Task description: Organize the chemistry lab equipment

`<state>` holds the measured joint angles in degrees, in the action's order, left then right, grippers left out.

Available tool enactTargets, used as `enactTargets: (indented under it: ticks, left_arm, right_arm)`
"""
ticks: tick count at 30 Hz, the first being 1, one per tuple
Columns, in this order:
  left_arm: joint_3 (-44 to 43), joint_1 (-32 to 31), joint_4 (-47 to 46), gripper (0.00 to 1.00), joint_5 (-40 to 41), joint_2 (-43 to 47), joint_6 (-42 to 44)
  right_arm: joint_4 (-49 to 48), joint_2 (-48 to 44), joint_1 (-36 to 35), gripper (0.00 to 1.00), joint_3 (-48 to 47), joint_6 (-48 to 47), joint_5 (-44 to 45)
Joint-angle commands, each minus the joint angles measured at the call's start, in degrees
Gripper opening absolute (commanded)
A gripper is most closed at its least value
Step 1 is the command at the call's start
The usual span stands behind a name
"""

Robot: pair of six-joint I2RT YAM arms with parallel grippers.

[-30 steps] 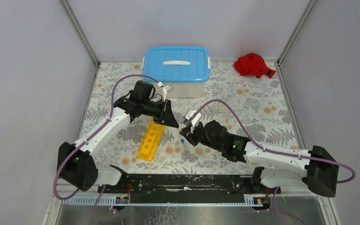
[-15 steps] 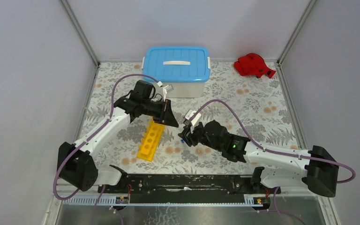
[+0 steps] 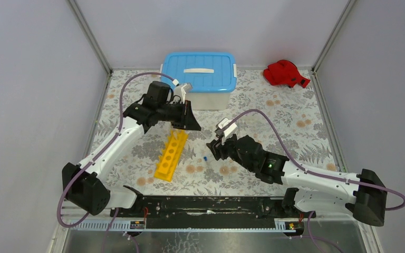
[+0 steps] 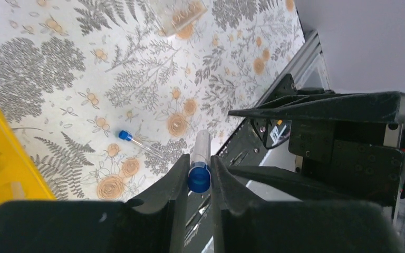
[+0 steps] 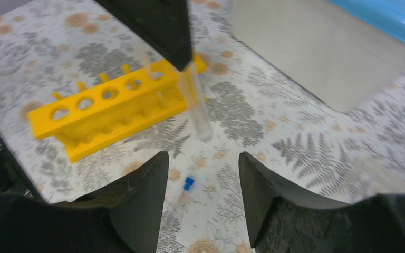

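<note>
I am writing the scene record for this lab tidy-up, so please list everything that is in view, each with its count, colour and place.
table: 1, grey and orange floral pattern, under everything
test-tube rack: 1, yellow, lying diagonally left of centre
loose tube: 1, clear with blue cap, lying flat just right of the rack
held tube: 1, clear with blue cap, clamped in the air near the rack's far end
tub: 1, white with blue lid, far centre
cloth: 1, red, far right corner
left tool: 1, black, shut on the held tube
right tool: 1, black, open and empty, above the loose tube
</note>
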<state>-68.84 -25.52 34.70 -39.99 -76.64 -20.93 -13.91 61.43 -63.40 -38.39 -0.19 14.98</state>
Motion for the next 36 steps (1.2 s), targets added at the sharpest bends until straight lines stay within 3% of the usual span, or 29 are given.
enactTargets:
  ticks: [1, 7, 11, 16, 23, 30, 36]
  left_arm:
    - [-3.7, -1.1, -0.2, 0.09, 5.7, 1.3, -1.0]
    - [-6.8, -4.2, -0.2, 0.07, 13.2, 0.6, -0.9]
    - [-9.1, -6.6, 1.2, 0.07, 18.6, 0.7, 0.0]
    - [-9.9, -9.4, 2.0, 0.06, 23.2, 1.1, 0.4]
    - [-9.1, -12.4, 2.0, 0.06, 26.0, 2.3, 0.2]
    - [-9.1, -13.4, 2.0, 0.06, 27.1, 3.1, 0.2]
    - [-9.1, -13.8, 2.0, 0.06, 27.6, 3.1, 0.4]
  right_arm:
    - [2.5, -1.9, -0.4, 0.59, -2.8, 4.6, 16.6]
    - [11.2, 1.1, 0.8, 0.64, -7.2, 11.5, 38.8]
    - [20.3, 3.5, 6.3, 0.69, -10.0, 19.1, 44.3]
    - [25.8, 7.9, 18.6, 0.73, -11.9, 26.1, 39.4]
    - [25.6, 17.1, 30.9, 0.65, -13.1, 30.7, 28.0]
    - [23.4, 23.6, 36.4, 0.52, -13.9, 30.3, 19.8]
    - [21.5, 25.2, 37.5, 0.48, -13.8, 28.7, 15.2]
